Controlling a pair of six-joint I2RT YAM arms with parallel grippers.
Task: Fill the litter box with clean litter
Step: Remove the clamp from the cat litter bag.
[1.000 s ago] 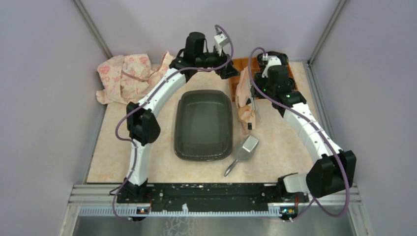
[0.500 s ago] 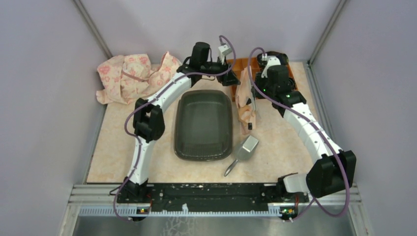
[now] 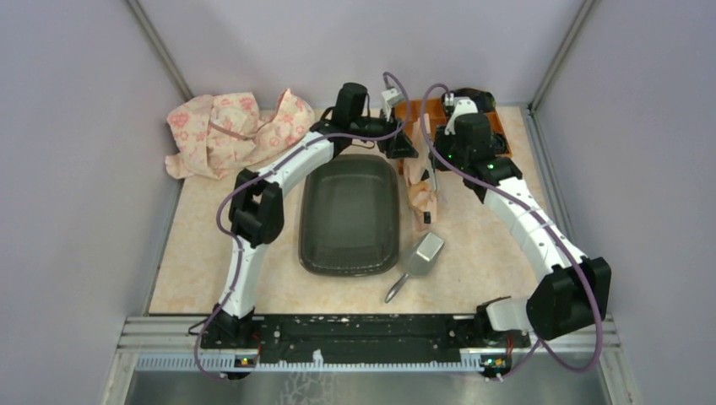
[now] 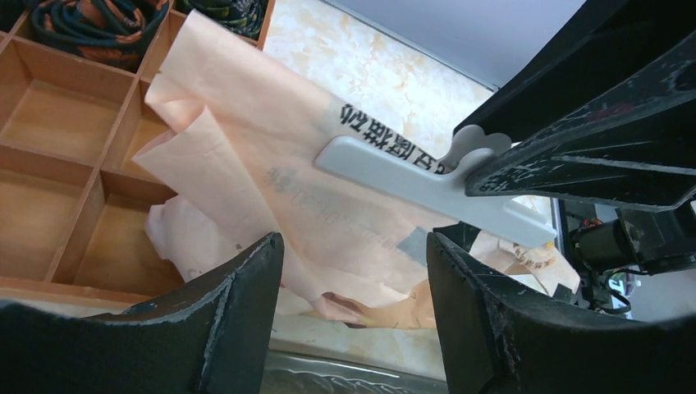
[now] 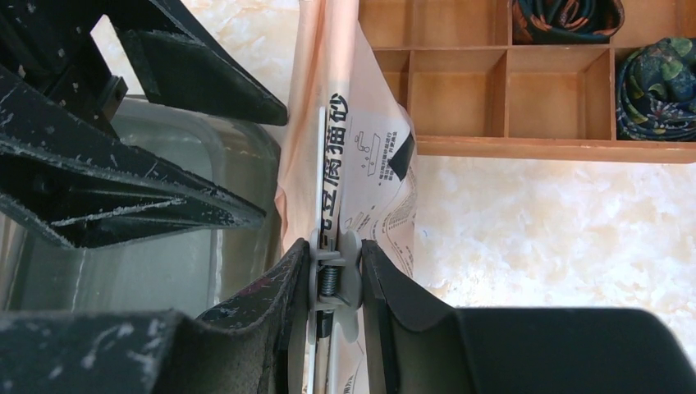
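Far L: crumpled pink floral cloth point(image 3: 221, 128), well apart from the work.

Centre: large dark grey-black shallow plastic litter box point(image 3: 304, 211), long axis running near-to-far. No clean litter shows in it or loose anywhere. It's presumably all in the bag, so filling is not yet begun.

Just past the box's far-R corner: left gripper point(image 4: 353, 242), fingers apart. In its wrist view the bag fills the gap btwn them. Can't tell if either finger touches it.

Next R: peach-pink printed paper bag point(image 3: 418, 192), just beside the box's R rim at the far half, beside it and not over it. Its long axis is approx parallel to that rim. A pale grey plastic bar clip point(image 4: 427, 185) runs lengthwise across it. The right gripper point(image 5: 335, 246) is clamped tight on the clip's spring end, and the bag stands on the table.

The clipped edge is prob. the mouth, but which way it opens I can't tell.

Key relation: the box lies directly L of the bag. The open L tool is the one nearer both box and free bag body, so it looks best placed to take the bag while R works the clip.

Nr the bag's near end: grey metal scoop point(image 3: 422, 253), handle toward the arm bases.

Far R: orange compartmented wooden organiser tray point(image 5: 533, 149), behind the bag.
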